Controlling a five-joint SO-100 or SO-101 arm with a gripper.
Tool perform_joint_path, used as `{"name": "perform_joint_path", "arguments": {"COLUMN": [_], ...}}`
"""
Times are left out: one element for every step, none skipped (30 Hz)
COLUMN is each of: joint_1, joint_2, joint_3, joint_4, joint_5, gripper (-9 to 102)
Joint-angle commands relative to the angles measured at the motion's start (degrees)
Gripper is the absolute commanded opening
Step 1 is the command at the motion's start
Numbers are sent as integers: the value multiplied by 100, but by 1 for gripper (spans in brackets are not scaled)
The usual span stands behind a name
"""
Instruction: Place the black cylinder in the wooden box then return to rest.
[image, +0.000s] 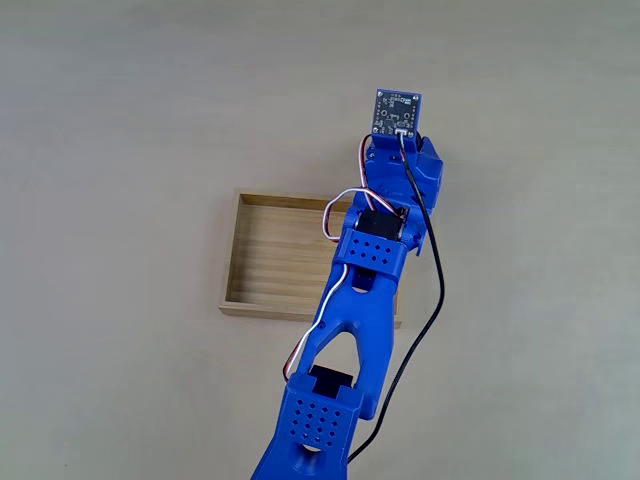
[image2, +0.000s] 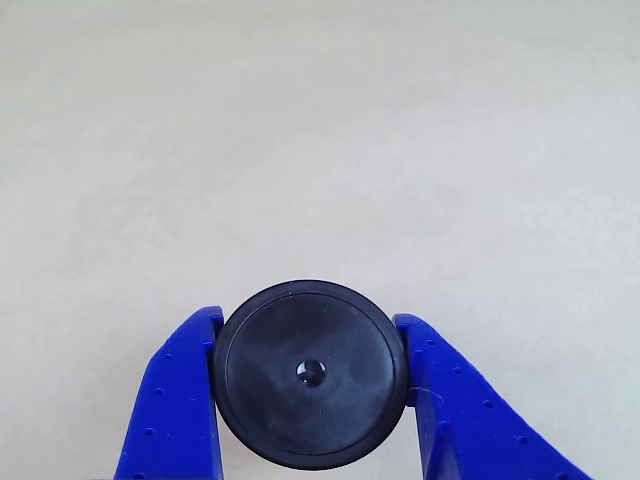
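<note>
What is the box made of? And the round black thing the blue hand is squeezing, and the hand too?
The wooden box looks like pale, unpainted wood: you can see striped grain on its floor. The black cylinder seems to be matte plastic or rubber, smooth with a little shiny dimple; hard to tell which. The hand looks like blue plastic, probably 3D-printed, with small holes dotted along its fingers.

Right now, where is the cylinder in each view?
Fixed view: I can't make it out; the arm stretches past the box, and its camera board hides the gripper end.
Other view: the cylinder sits bottom centre, pinched between the blue fingers.
Shared landmark: the beige table, which surrounds the box in the fixed view.
</note>
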Motion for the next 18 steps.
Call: {"name": "perform_joint_path", "arguments": {"joint_1": [18,18,18,18,18,18,18,18,9,0,-9,-18,-18,-26,-35,-35,-44,-53], "joint_2": [-343,-352,-352,-369,-387,-404,-439,-492,-545,-598,-659,-721,-800,-896,-1002,-1107,-1195,-1292], "joint_3": [-809,-809,-809,-800,-791,-782,-747,-712,-668,-615,-580,-519,-439,-343,-246,-158,-79,9], "joint_4": [-246,-246,-246,-246,-246,-246,-246,-246,-246,-246,-246,-237,-237,-237,-237,-237,-237,-237], "joint_5": [26,18,18,9,9,0,-18,-35,-62,-79,-114,-141,-149,-167,-220,-255,-281,-308], "gripper": [16,16,16,16,16,16,16,16,16,16,16,16,16,16,16,16,16,16]}}
